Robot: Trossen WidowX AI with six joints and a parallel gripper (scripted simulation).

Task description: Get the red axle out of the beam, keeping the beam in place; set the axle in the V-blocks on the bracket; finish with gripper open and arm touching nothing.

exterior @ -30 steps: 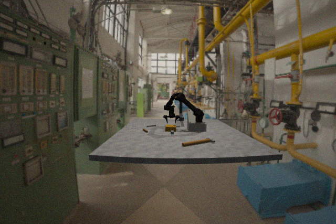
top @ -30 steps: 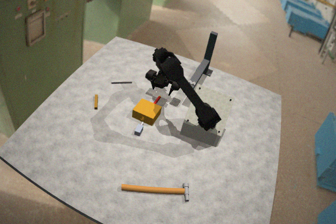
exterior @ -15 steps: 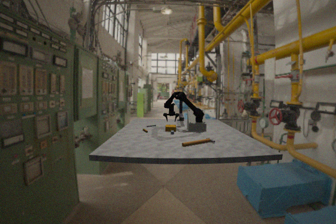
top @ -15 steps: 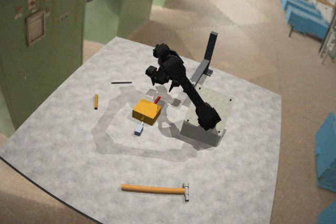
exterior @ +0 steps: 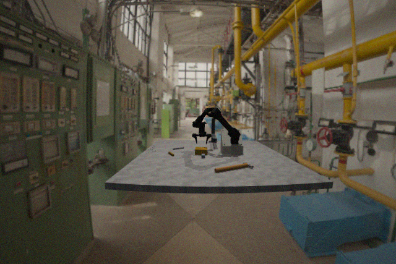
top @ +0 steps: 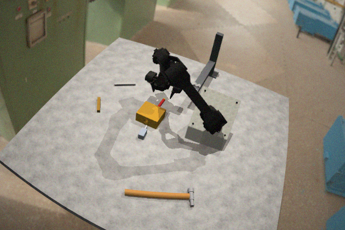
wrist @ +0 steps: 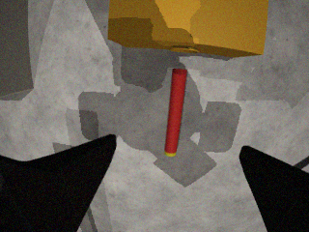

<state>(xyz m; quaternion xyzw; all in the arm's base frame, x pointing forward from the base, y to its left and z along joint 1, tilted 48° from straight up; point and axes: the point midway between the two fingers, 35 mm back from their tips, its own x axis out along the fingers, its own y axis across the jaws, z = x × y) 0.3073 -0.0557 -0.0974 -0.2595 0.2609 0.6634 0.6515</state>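
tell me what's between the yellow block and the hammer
A small pale blue block sits between the yellow block and the hammer, nearer the yellow block. The top view shows it best, plus the arm's shadow.
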